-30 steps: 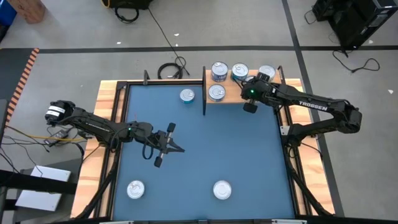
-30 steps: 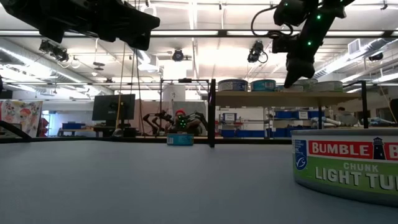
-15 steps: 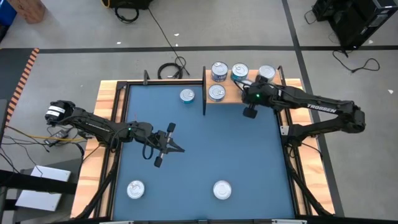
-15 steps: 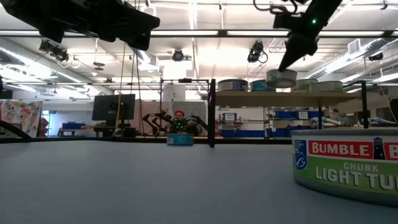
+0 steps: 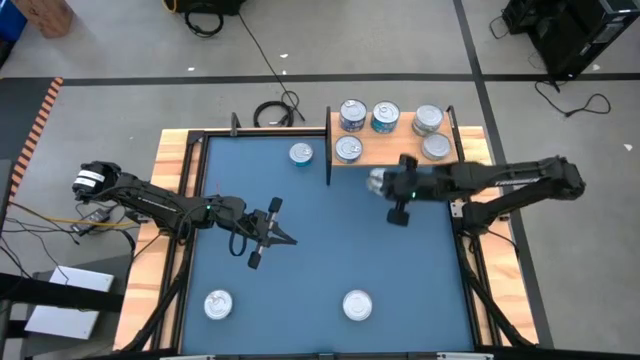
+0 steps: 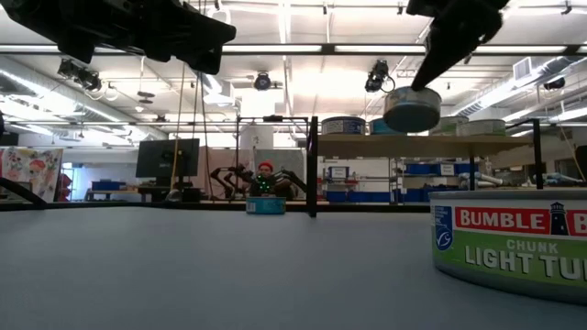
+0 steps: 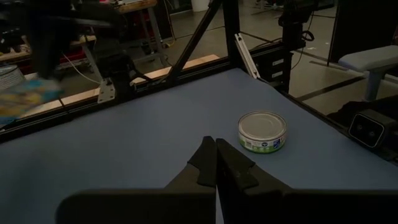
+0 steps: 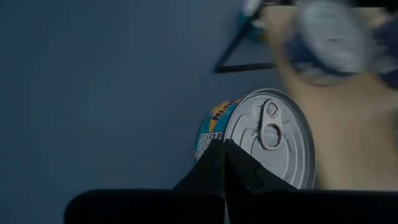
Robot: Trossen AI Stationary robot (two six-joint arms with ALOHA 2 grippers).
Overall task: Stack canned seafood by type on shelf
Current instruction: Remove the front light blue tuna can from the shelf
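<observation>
One tin [image 6: 412, 108] pinched at rim by right claw [image 5: 385, 186] | rigid, light, slick | left claw [image 5: 287, 238] closed, empty

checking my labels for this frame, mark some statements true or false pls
1. The right gripper holds a tin up in the air. True.
2. The left gripper is wide open. False: it is shut, hovering over the blue mat.
3. Five tins stand on the shelf. True.
4. No tins are on the blue mat. False: three stand there, one near the shelf and two at the near edge.
</observation>
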